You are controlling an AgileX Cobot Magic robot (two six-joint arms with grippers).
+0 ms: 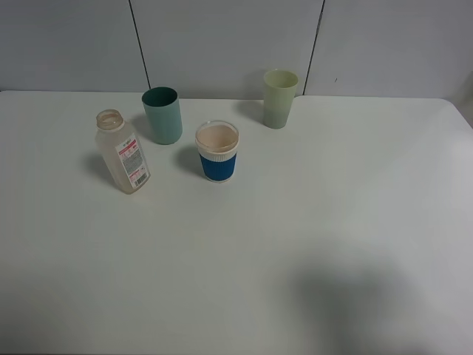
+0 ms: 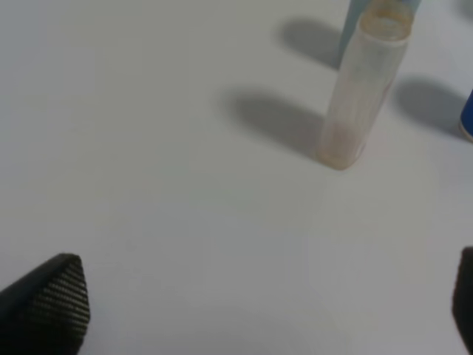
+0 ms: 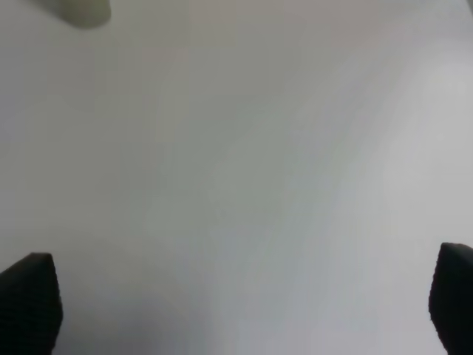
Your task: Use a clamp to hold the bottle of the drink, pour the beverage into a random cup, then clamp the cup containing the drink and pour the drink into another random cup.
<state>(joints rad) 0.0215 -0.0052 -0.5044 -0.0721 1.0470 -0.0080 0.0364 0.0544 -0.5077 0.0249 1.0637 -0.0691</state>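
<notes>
The only print in sight is on the bottle [image 1: 123, 151], which stands left of the teal tumbler [image 1: 162, 115] in the high view. Its white label [image 1: 133, 160] carries a red band near the top and rows of small dark and red characters below, but all of it is too small and blurred to read; no word, brand or number can be made out. In the left wrist view the bottle [image 2: 362, 89] shows no legible print.
</notes>
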